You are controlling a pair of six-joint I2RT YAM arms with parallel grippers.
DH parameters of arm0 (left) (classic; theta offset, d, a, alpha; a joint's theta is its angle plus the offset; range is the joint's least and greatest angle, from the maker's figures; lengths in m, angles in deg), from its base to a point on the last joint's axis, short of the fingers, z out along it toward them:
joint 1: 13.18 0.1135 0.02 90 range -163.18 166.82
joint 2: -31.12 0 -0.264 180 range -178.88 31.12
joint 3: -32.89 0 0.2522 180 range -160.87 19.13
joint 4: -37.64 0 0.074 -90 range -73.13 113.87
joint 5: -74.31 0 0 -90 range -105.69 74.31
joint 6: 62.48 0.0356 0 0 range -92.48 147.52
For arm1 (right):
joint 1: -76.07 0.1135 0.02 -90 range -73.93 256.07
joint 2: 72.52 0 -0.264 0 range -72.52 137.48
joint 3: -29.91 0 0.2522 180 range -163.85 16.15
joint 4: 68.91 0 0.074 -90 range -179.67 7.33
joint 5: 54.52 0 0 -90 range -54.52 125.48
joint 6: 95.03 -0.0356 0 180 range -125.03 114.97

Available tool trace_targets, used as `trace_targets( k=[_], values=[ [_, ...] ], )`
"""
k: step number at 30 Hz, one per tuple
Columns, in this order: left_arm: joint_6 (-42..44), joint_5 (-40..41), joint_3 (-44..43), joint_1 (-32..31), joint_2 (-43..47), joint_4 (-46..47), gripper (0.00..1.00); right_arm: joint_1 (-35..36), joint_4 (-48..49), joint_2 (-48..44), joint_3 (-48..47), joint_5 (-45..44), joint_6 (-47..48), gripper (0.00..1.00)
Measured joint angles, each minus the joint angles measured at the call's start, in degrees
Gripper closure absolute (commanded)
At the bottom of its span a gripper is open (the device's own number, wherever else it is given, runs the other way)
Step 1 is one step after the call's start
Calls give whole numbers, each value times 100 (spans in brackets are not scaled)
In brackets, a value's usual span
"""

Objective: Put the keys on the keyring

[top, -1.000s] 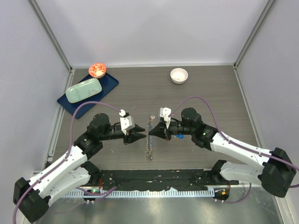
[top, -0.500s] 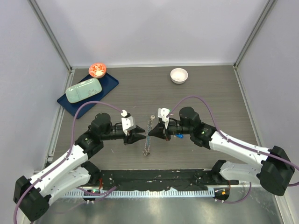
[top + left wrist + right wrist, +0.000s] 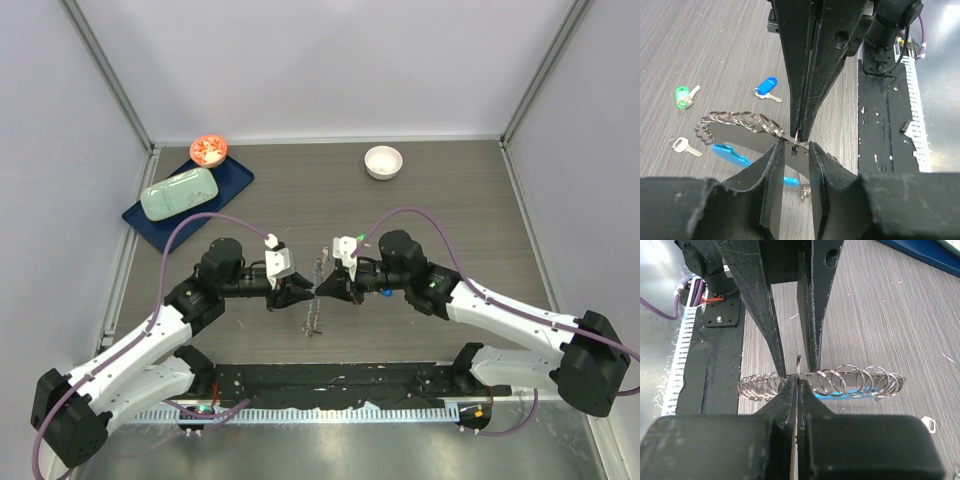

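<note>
The keyring [image 3: 316,305] is a row of silvery rings with a light-blue strip [image 3: 732,155], lifted off the table between the arms. My right gripper [image 3: 326,287] is shut on one ring of it [image 3: 798,371]. My left gripper [image 3: 299,290] is open, with its fingertips [image 3: 774,150] on either side of that held ring. In the left wrist view the right gripper's closed fingers [image 3: 807,75] come down from above. A green key [image 3: 682,96], a blue key [image 3: 767,87] and a silver key [image 3: 682,146] lie on the table beyond the keyring. The rings [image 3: 850,382] hang across the right wrist view.
A white bowl [image 3: 383,161] stands at the back right. A dark blue tray [image 3: 228,187] with a pale green object [image 3: 180,192] sits at the back left, with a small red dish [image 3: 209,150] beside it. The black base rail [image 3: 330,385] runs along the near edge.
My left gripper has moved right until its open fingers straddle the ring that my right gripper holds. The right gripper and the keyring have shifted slightly left.
</note>
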Motion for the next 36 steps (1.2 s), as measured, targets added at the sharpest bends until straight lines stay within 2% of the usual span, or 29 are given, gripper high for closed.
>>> trace_targets(
  k=[10,15,17,18,19,20,22,28,36],
  values=[
    [9,-105,-140,0,-131,-262,100,44,-197,20,-42,-59,111,99],
    [72,-59,-155,0,-122,-315,100,55,-199,20,-44,-94,114,99],
    [127,4,-155,0,-83,-343,98,66,-197,20,-44,-111,114,99],
    [149,37,-155,-2,-57,-363,94,66,-195,20,-44,-118,114,99],
    [160,63,-155,-9,-26,-387,77,66,-188,20,-46,-122,114,99],
    [173,92,-155,-17,-2,-409,68,68,-177,20,-46,-127,114,99],
    [214,184,-155,-20,37,-435,60,74,-170,20,-46,-129,107,99],
    [315,459,-155,-15,177,-518,65,74,-181,20,-46,-151,98,99],
    [348,358,-155,-15,372,-492,70,74,-181,20,-46,-162,87,99]
  ],
)
